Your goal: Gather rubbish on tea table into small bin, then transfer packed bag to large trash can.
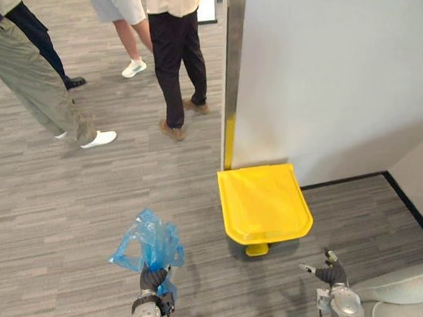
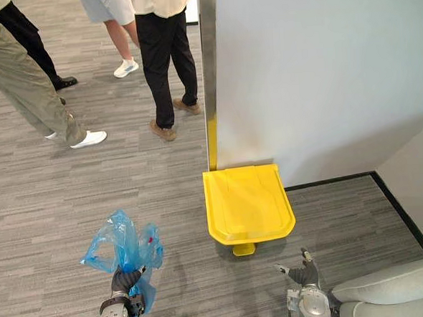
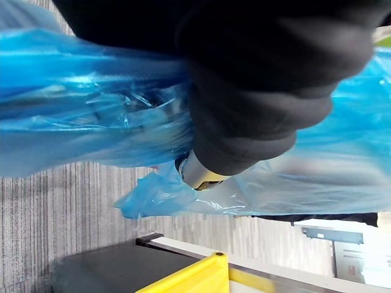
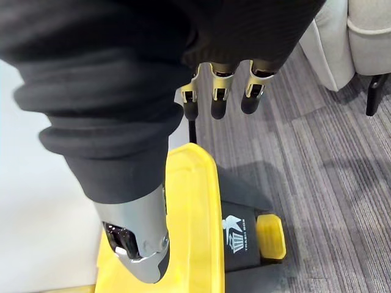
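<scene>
Fingers of the left hand [image 1: 153, 279] clench the blue bag [image 1: 146, 240], the right hand [image 1: 332, 273] slack; the yellow pedal bin [image 1: 263, 202], still shut, could block the drop.

An office lounge, it seemed. Grey striped carpet [image 1: 57, 211] met a plain white partition wall [image 1: 335, 72], near a pale upholstered sofa [image 1: 410, 290].

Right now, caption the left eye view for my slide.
Left robot hand grips a blue rubbish bag near the closed yellow-lidded trash can.
</scene>
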### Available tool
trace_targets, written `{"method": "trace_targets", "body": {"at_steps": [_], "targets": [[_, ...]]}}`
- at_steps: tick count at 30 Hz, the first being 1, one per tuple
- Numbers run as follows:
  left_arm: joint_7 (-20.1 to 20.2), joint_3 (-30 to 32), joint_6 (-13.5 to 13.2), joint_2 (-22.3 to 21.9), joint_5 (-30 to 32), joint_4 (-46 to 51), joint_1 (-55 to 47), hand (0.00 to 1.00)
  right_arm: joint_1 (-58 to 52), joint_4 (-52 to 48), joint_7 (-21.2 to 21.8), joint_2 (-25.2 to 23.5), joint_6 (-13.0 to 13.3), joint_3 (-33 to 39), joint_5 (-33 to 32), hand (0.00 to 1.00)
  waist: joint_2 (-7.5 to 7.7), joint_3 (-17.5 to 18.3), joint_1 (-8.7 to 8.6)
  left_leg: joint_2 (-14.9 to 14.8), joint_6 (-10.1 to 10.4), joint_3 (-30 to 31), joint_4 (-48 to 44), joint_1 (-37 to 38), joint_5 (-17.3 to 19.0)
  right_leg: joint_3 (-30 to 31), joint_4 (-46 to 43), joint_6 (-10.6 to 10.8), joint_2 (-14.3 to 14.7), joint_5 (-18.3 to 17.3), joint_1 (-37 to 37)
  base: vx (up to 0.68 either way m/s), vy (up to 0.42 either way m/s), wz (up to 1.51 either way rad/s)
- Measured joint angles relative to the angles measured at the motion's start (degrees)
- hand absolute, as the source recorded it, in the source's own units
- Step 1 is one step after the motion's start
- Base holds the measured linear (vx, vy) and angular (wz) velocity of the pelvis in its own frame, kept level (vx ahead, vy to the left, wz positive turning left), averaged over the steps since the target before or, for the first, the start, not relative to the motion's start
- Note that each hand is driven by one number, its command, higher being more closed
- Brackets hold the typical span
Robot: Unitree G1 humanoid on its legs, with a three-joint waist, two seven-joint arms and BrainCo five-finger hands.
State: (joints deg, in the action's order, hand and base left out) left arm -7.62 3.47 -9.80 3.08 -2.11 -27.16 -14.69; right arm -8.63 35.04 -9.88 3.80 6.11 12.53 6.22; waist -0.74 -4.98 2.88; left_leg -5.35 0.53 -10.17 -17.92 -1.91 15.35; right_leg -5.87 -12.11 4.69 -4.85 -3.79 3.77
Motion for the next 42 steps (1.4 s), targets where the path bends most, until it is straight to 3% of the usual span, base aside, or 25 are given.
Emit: {"method": "trace_targets", "body": {"at_steps": [2, 3, 4, 7, 9, 11, 13, 14, 15, 17, 19, 20, 22, 23, 26, 27, 29, 30, 31, 32, 33, 34, 40, 41, 42], "targets": [[-0.03, 0.02, 0.01, 0.07, -0.01, 0.68, 0.72, 1.0, 0.81, -1.7, -0.01, -0.21, -0.03, -0.02, 0.0, 0.0, -0.63, -2.54, 1.16, -1.53, -0.78, -1.05, -0.98, 1.54, 2.53, -0.15, -14.53, 0.14, 0.47, -0.32, 7.0, -0.06, 0.094, -0.44], [-0.03, -0.06, -0.01, 0.37, -0.02, 1.25, 0.8, 1.0, 0.94, -2.45, -0.02, -0.48, 0.02, -0.01, 0.01, 0.0, -0.81, -3.88, 1.09, -1.4, -1.5, -0.73, -0.41, 2.72, 4.53, -0.89, -21.61, 0.64, 0.4, -3.18, 10.44, -0.08, 0.067, -0.3], [-0.16, 0.01, 0.15, 1.17, -0.04, 1.26, 1.12, 1.0, 0.84, -2.65, -0.02, -1.35, -0.17, -0.03, 0.03, 0.0, 0.86, -5.0, 1.09, -0.48, -2.38, -0.76, -1.97, 3.88, 6.53, -1.3, -24.95, 0.21, -0.39, -6.62, 12.75, -0.04, 0.027, -0.19], [-0.11, -0.75, 0.62, 2.97, -0.03, 1.02, 2.47, 1.0, 0.27, -2.8, -0.19, -1.23, -0.47, 0.16, 0.0, 0.0, 1.49, -6.21, 1.02, -0.98, -2.83, -0.57, -6.12, 5.29, 10.34, -3.95, -24.14, -0.67, 0.36, -7.83, 18.32, 0.03, 0.001, -0.03], [-0.13, -1.17, 0.6, 3.25, -0.03, 0.39, 6.27, 1.0, 0.7, -2.85, -0.51, -0.53, -0.51, 0.71, -0.14, 0.0, 0.94, -7.95, 0.63, -1.49, -2.71, 0.85, -10.18, 5.78, 12.94, -8.18, -14.44, 0.04, 0.45, -3.77, 24.03, 0.19, -0.052, 0.51], [-0.27, -1.72, 0.55, 3.1, -0.03, 0.26, 7.95, 1.0, 0.65, -2.84, -1.21, -0.28, -0.97, 0.67, -0.2, 0.0, 0.87, -9.25, 0.12, -1.07, -0.39, 2.96, -12.57, 8.48, 14.79, -9.95, -11.55, -0.85, -0.25, 0.02, 23.8, 0.34, -0.113, 0.76], [-0.83, -1.86, 0.43, 2.33, -0.04, 0.28, 8.8, 1.0, 1.31, -3.85, -1.41, 0.3, -1.43, 0.92, -1.34, 0.0, 0.28, -8.99, -0.18, -1.54, 1.16, 5.97, -12.39, 10.21, 15.63, -7.13, -9.97, -1.1, 0.78, -0.34, 20.6, 0.45, -0.164, 0.57], [-1.22, -2.09, 0.44, 1.86, -0.05, 0.33, 10.62, 1.0, 2.52, -5.56, -1.54, 1.01, -1.47, 1.76, -1.74, 0.0, -1.32, -9.94, -0.46, -2.86, 2.09, 7.86, -11.34, 10.15, 15.3, -6.78, -14.34, 0.58, 1.24, -4.84, 21.47, 0.38, -0.17, 0.61], [-1.21, -2.41, 0.44, 2.0, -0.07, 0.22, 11.62, 1.0, 2.01, -7.14, -1.76, 0.99, -0.77, 4.41, -2.22, 0.0, -1.26, -10.04, -0.96, -2.65, 3.16, 9.91, -10.11, 10.64, 14.49, -4.5, -19.4, -0.7, 1.8, -7.62, 23.26, 0.35, -0.185, 0.82], [-1.26, -2.23, 0.32, 1.81, -0.11, 0.24, 11.7, 1.0, 1.58, -7.18, -1.53, 1.52, -0.62, 7.49, -3.16, 0.0, -1.75, -9.56, -1.93, -3.78, 2.94, 13.25, -10.43, 12.44, 14.07, -5.63, -26.08, -2.13, 1.4, -12.89, 23.35, 0.38, -0.226, 0.73], [-1.25, -2.15, 0.27, 1.8, -0.12, -0.3, 11.97, 1.0, 1.95, -6.54, -1.06, 1.55, -1.63, 7.78, -3.74, 0.0, -1.9, -9.52, -1.92, -4.97, 3.32, 14.89, -12.32, 11.34, 12.89, -7.86, -28.7, -2.55, 1.23, -15.52, 23.96, 0.38, -0.239, 0.19], [-1.28, -2.05, 0.28, 1.73, -0.84, -0.9, 12.22, 1.0, 2.7, -5.36, -1.0, 1.08, -1.83, 7.62, -3.95, 0.0, -2.2, -9.47, -1.97, -6.41, 3.69, 15.21, -13.13, 9.88, 11.87, -8.4, -28.02, -3.03, 2.76, -15.89, 24.5, 0.33, -0.335, 0.03], [-1.23, -2.11, 0.34, 1.63, -1.38, -2.49, 12.96, 1.0, 3.38, -3.09, -0.62, -0.1, -2.36, 6.56, -4.21, 0.0, -2.46, -9.05, -2.83, -8.19, 5.37, 17.56, -12.82, 7.23, 9.52, -10.63, -24.93, -3.28, 4.03, -15.31, 24.48, 0.25, -0.327, 0.27], [-1.18, -2.11, 0.34, 1.63, -1.71, -2.87, 13.49, 1.0, 3.7, -1.78, 0.07, -0.56, -2.36, 6.54, -4.65, 0.0, -2.42, -9.0, -3.64, -8.99, 6.16, 19.17, -11.05, 5.89, 7.63, -11.6, -22.98, -4.61, 4.52, -14.11, 24.48, 0.09, -0.191, 0.44], [-1.18, -1.66, -0.26, 2.25, -1.97, -3.85, 13.11, 1.0, 5.5, -0.22, 0.12, 0.52, -2.25, 3.34, -5.69, 0.0, -3.22, -7.92, -3.31, -11.15, 5.86, 19.73, -6.55, 5.27, 6.67, -12.59, -20.51, -6.03, 6.37, -12.52, 25.86, 0.01, -0.212, 0.14], [-1.17, -1.64, -0.39, 2.52, -1.98, -4.17, 13.08, 1.0, 6.1, -0.2, 0.13, 0.89, -2.24, 1.92, -5.7, 0.0, -3.32, -7.47, -3.16, -11.62, 5.62, 19.76, -5.39, 4.71, 6.53, -12.94, -19.93, -5.66, 6.66, -12.23, 26.58, -0.1, -0.213, 0.11], [-1.1, -1.68, -0.54, 3.56, -1.97, -4.58, 13.29, 1.0, 9.53, -0.14, 0.23, 1.4, -2.12, -2.49, -5.7, 0.0, -3.21, -7.21, -3.33, -12.55, 4.39, 20.34, -0.77, 3.2, 4.01, -14.29, -16.3, -1.99, 7.04, -11.22, 27.82, -0.14, -0.244, 0.32], [-1.06, -1.7, -0.75, 3.71, -1.97, -4.42, 13.3, 1.0, 11.59, -0.2, 0.26, 1.48, -2.01, -4.72, -5.74, 0.0, -3.28, -6.97, -3.05, -13.53, 3.39, 21.54, 1.4, 2.22, 2.05, -11.69, -18.79, -0.67, 8.3, -11.51, 29.98, -0.11, -0.313, 0.9], [-0.69, -1.57, -0.91, 3.99, -1.95, -4.28, 13.33, 1.0, 13.16, -0.3, 0.41, 1.93, -1.6, -6.27, -5.74, 0.0, -2.02, -6.19, -4.02, -11.87, 6.68, 23.41, 2.06, 1.38, 2.65, 0.59, -29.92, -7.75, 9.58, -12.3, 33.13, -0.07, -0.31, 1.12], [-0.55, -1.48, -0.88, 3.79, -1.94, -4.32, 13.27, 1.0, 13.93, -0.18, 0.44, 1.96, -1.47, -7.07, -5.76, 0.0, -1.11, -5.52, -4.55, -10.91, 8.94, 23.58, 1.53, 0.61, 3.55, 2.1, -26.73, -7.59, 8.77, -13.88, 31.68, -0.04, -0.178, 0.67], [-0.39, -1.45, -0.83, 2.91, -1.95, -4.04, 12.71, 1.0, 18.4, 1.05, 0.81, 3.81, -1.48, -8.7, -5.78, 0.0, -2.92, -5.1, -2.61, -10.25, 12.4, 24.84, -4.18, -1.37, 5.36, 0.68, -24.62, -4.55, 9.73, -13.06, 32.45, -0.07, -0.07, -0.06], [-0.14, -1.47, -0.94, 2.98, -1.95, -4.01, 12.1, 1.0, 20.26, 1.19, 1.02, 4.25, -1.32, -9.26, -5.77, 0.0, -2.89, -5.09, -1.85, -9.21, 12.4, 24.48, -6.43, -1.86, 5.44, -0.26, -22.89, -3.98, 9.37, -11.34, 32.22, -0.2, -0.02, -0.27], [-0.07, -2.32, -1.95, 2.33, -2.53, -3.65, 10.68, 1.0, 33.88, 4.33, 1.1, 9.55, -0.38, -12.12, -6.38, 0.0, -2.8, -5.28, -1.76, -3.32, 11.49, 23.87, -12.18, -9.34, 5.96, -2.56, -7.52, -4.47, 7.98, 0.28, 31.19, -0.23, 0.051, 0.11], [-0.06, -2.48, -2.03, 2.32, -2.72, -3.01, 10.83, 1.0, 37.19, 5.74, 1.1, 11.86, -0.38, -13.05, -6.51, 0.0, -2.92, -5.61, -1.76, -2.77, 10.51, 23.54, -12.02, -10.54, 6.13, -2.42, -4.75, -3.41, 7.77, 2.22, 31.17, -0.38, 0.128, -0.08], [-0.08, -2.87, -2.63, 2.27, -3.15, -1.5, 10.76, 1.0, 40.56, 6.67, 1.11, 13.96, -0.36, -13.41, -6.84, 0.0, -3.48, -6.34, -1.75, -3.3, 7.78, 23.33, -9.1, -11.19, 7.4, -2.18, -1.71, -1.21, 8.14, 3.59, 31.03, -0.32, 0.108, -0.09]]}}
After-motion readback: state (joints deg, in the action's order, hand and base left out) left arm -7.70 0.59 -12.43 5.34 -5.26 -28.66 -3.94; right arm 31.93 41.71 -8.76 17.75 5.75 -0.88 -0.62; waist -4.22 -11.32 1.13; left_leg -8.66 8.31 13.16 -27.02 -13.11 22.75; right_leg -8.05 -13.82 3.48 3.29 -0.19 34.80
